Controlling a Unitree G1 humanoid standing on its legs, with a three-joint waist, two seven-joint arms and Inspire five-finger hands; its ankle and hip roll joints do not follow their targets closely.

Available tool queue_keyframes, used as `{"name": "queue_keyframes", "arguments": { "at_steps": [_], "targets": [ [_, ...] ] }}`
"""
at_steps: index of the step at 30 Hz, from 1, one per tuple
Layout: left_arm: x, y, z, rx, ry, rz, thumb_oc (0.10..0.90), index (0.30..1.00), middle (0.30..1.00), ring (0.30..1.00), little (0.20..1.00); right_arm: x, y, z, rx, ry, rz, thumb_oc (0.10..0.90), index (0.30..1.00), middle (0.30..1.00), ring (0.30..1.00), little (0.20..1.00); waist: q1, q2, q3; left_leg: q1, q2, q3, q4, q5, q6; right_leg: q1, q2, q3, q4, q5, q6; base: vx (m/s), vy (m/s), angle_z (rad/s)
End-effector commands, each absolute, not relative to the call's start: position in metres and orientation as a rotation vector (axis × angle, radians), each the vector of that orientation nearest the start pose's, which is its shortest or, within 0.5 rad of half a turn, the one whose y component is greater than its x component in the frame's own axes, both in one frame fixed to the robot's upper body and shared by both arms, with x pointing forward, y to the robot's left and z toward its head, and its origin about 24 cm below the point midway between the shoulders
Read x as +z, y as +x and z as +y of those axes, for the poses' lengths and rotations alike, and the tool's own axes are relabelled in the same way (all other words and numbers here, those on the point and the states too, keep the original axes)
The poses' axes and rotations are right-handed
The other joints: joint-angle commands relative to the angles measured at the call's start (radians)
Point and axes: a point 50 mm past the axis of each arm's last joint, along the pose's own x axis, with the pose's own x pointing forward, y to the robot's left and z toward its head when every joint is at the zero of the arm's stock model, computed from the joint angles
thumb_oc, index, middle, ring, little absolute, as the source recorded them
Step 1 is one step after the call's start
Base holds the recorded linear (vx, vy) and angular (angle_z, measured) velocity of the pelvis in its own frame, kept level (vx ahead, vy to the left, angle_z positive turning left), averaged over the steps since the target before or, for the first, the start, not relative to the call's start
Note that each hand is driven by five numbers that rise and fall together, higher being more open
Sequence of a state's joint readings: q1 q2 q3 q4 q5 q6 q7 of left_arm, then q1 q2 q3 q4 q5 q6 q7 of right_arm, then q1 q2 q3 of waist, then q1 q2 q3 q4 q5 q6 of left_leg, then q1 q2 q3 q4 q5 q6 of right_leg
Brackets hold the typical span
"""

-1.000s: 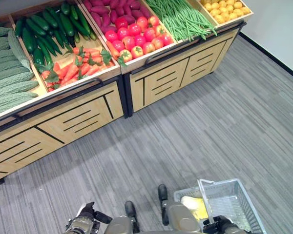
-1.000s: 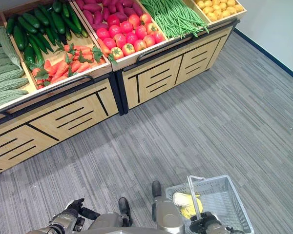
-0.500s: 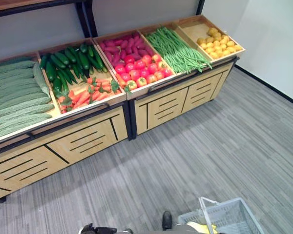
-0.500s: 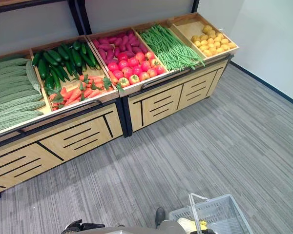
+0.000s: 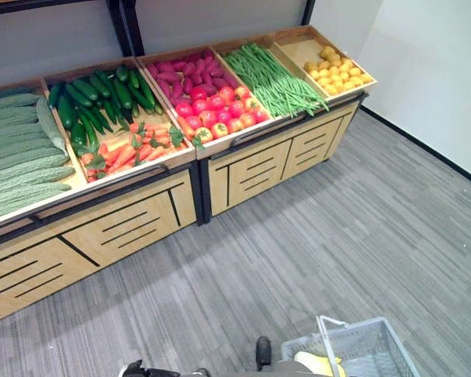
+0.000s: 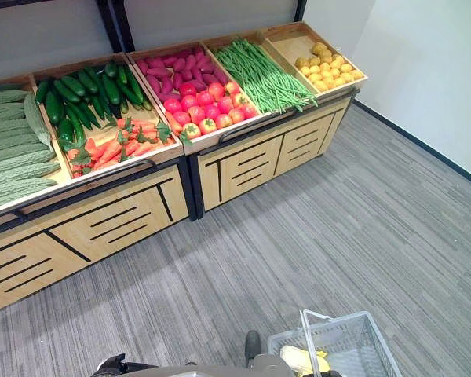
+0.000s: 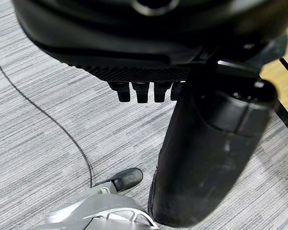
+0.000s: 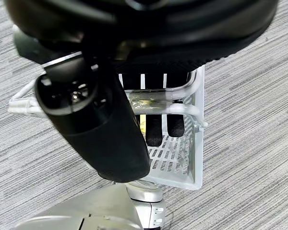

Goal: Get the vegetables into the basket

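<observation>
A wooden produce stand (image 5: 133,224) holds pale green gourds (image 5: 20,161), dark cucumbers (image 5: 94,98), carrots (image 5: 129,149), tomatoes (image 5: 212,118), purple roots (image 5: 180,71), green beans (image 5: 275,75) and small yellow produce (image 5: 337,69). The grey plastic basket (image 5: 369,349) hangs low at my right side with a yellow item (image 5: 318,363) inside. In the right wrist view, my right hand (image 8: 158,122) has its fingers curled round the basket's handle (image 8: 182,109). My left hand (image 7: 139,88) hangs over the floor with straight fingers and holds nothing.
Grey striped carpet (image 5: 322,228) stretches between me and the stand. A white wall (image 5: 432,71) with a dark skirting closes off the right side. Drawer fronts (image 5: 267,169) line the stand's face.
The camera has tilted up and pulled back, so the whole stand shows smaller and both arms have slid to the bottom edge. The basket stays in the right hand.
</observation>
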State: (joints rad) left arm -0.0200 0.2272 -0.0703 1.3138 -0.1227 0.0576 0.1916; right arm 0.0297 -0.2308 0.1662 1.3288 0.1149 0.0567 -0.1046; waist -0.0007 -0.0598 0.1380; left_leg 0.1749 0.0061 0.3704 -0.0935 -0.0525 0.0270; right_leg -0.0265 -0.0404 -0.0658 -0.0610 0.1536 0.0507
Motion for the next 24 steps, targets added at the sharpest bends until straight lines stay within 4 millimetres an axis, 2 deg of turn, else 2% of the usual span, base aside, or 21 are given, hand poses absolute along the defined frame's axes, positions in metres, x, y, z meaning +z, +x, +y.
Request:
{"name": "queue_keyframes", "arguments": {
  "at_steps": [1, 4, 5, 6, 7, 9, 10, 11, 12, 13, 16, 19, 22, 24],
  "targets": [
    [-0.165, 0.069, 0.241, 0.276, 0.330, 1.355, 0.900, 1.000, 1.000, 1.000, 1.000, -0.164, 0.077, -0.241, -0.146, -0.332, 1.337, 0.400, 0.300, 0.300, 0.300, 0.300, 0.014, 0.030, 0.043, -0.022, -0.043, -0.067, 0.006, -0.067, 0.048, 0.016, -0.001, -0.030, 0.173, -0.230, 0.054, 0.10, 0.207, -0.08],
    [-0.165, 0.070, 0.243, 0.306, 0.306, 1.346, 0.900, 1.000, 1.000, 1.000, 1.000, -0.163, 0.081, -0.242, -0.173, -0.308, 1.318, 0.400, 0.300, 0.300, 0.300, 0.300, 0.013, 0.023, 0.062, -0.029, -0.049, -0.071, 0.041, -0.093, 0.066, -0.032, -0.012, -0.025, 0.298, -0.263, 0.056, 0.09, 0.187, -0.20],
    [-0.164, 0.072, 0.245, 0.321, 0.298, 1.341, 0.900, 1.000, 1.000, 1.000, 1.000, -0.163, 0.083, -0.242, -0.178, -0.299, 1.308, 0.400, 0.300, 0.300, 0.300, 0.300, 0.008, 0.016, 0.083, -0.030, -0.060, -0.088, 0.071, -0.115, 0.078, -0.087, -0.029, -0.018, 0.444, -0.255, 0.068, 0.06, 0.213, -0.36],
    [-0.163, 0.073, 0.248, 0.343, 0.287, 1.335, 0.900, 1.000, 1.000, 1.000, 1.000, -0.163, 0.083, -0.242, -0.181, -0.294, 1.305, 0.400, 0.300, 0.300, 0.300, 0.300, 0.008, 0.010, 0.096, -0.029, -0.065, -0.087, 0.073, -0.112, 0.086, -0.142, -0.027, 0.009, 0.529, -0.221, 0.060, 0.03, 0.163, -0.30],
    [-0.163, 0.073, 0.248, 0.343, 0.287, 1.335, 0.900, 1.000, 1.000, 1.000, 1.000, -0.163, 0.083, -0.242, -0.181, -0.294, 1.305, 0.400, 0.300, 0.300, 0.300, 0.300, 0.011, 0.009, 0.094, -0.032, -0.066, -0.085, 0.074, -0.112, 0.086, -0.146, -0.027, 0.011, 0.531, -0.221, 0.060, 0.03, 0.076, -0.06],
    [-0.161, 0.073, 0.254, 0.377, 0.277, 1.330, 0.900, 1.000, 1.000, 1.000, 1.000, -0.163, 0.082, -0.242, -0.197, -0.276, 1.307, 0.400, 0.300, 0.300, 0.300, 0.300, 0.008, 0.011, 0.095, -0.020, -0.059, -0.093, 0.057, -0.101, 0.077, -0.183, 0.018, 0.081, 0.433, -0.189, 0.055, 0.06, 0.015, 0.20],
    [-0.161, 0.074, 0.255, 0.382, 0.280, 1.325, 0.900, 1.000, 1.000, 1.000, 1.000, -0.163, 0.082, -0.243, -0.197, -0.275, 1.309, 0.400, 0.300, 0.300, 0.300, 0.300, 0.012, 0.012, 0.095, -0.023, -0.055, -0.095, 0.053, -0.096, 0.073, -0.191, 0.033, 0.109, 0.369, -0.162, 0.061, 0.05, -0.058, 0.35],
    [-0.160, 0.079, 0.256, 0.384, 0.285, 1.315, 0.900, 1.000, 1.000, 1.000, 1.000, -0.163, 0.081, -0.244, -0.202, -0.276, 1.317, 0.400, 0.300, 0.300, 0.300, 0.300, 0.006, 0.008, 0.102, -0.024, -0.052, -0.108, 0.041, -0.082, 0.064, -0.213, 0.061, 0.182, 0.202, -0.104, 0.078, 0.03, -0.055, 0.35],
    [-0.160, 0.079, 0.256, 0.384, 0.285, 1.315, 0.900, 1.000, 1.000, 1.000, 1.000, -0.163, 0.081, -0.244, -0.202, -0.275, 1.317, 0.400, 0.300, 0.300, 0.300, 0.300, 0.009, 0.008, 0.100, -0.026, -0.052, -0.105, 0.042, -0.082, 0.064, -0.214, 0.061, 0.185, 0.200, -0.101, 0.078, 0.14, -0.117, 0.44],
    [-0.159, 0.081, 0.258, 0.391, 0.286, 1.308, 0.900, 1.000, 1.000, 1.000, 1.000, -0.164, 0.075, -0.244, -0.204, -0.270, 1.336, 0.400, 0.300, 0.300, 0.300, 0.300, 0.005, 0.002, 0.103, -0.009, -0.058, -0.124, 0.026, -0.082, 0.051, -0.225, 0.074, 0.217, 0.111, -0.079, 0.090, 0.12, -0.072, 0.45],
    [-0.159, 0.081, 0.258, 0.389, 0.290, 1.310, 0.900, 1.000, 1.000, 1.000, 1.000, -0.165, 0.072, -0.244, -0.200, -0.270, 1.343, 0.400, 0.300, 0.300, 0.300, 0.300, -0.005, -0.001, 0.105, 0.014, -0.062, -0.147, 0.016, -0.084, 0.046, -0.216, 0.073, 0.200, 0.122, -0.076, 0.089, 0.16, -0.103, 0.61],
    [-0.160, 0.081, 0.254, 0.379, 0.286, 1.312, 0.900, 1.000, 1.000, 1.000, 1.000, -0.165, 0.067, -0.245, -0.184, -0.282, 1.362, 0.400, 0.300, 0.300, 0.300, 0.300, -0.013, 0.001, 0.093, 0.045, -0.056, -0.184, 0.017, -0.095, 0.036, -0.187, 0.085, 0.208, 0.149, -0.093, 0.069, 0.25, -0.177, 0.53],
    [-0.162, 0.076, 0.250, 0.380, 0.263, 1.332, 0.900, 1.000, 1.000, 1.000, 1.000, -0.165, 0.061, -0.250, -0.190, -0.296, 1.381, 0.400, 0.300, 0.300, 0.300, 0.300, -0.018, 0.008, 0.065, 0.070, -0.028, -0.220, 0.032, -0.108, 0.021, -0.172, 0.103, 0.192, 0.191, -0.138, 0.046, 0.33, -0.236, 0.53],
    [-0.163, 0.079, 0.245, 0.353, 0.263, 1.324, 0.900, 1.000, 1.000, 1.000, 1.000, -0.164, 0.058, -0.254, -0.218, -0.287, 1.385, 0.400, 0.300, 0.300, 0.300, 0.300, -0.035, 0.015, 0.058, 0.062, -0.005, -0.240, 0.086, -0.117, 0.003, -0.155, 0.106, 0.162, 0.217, -0.181, 0.025, 0.29, -0.257, 0.30]
  ]
}}
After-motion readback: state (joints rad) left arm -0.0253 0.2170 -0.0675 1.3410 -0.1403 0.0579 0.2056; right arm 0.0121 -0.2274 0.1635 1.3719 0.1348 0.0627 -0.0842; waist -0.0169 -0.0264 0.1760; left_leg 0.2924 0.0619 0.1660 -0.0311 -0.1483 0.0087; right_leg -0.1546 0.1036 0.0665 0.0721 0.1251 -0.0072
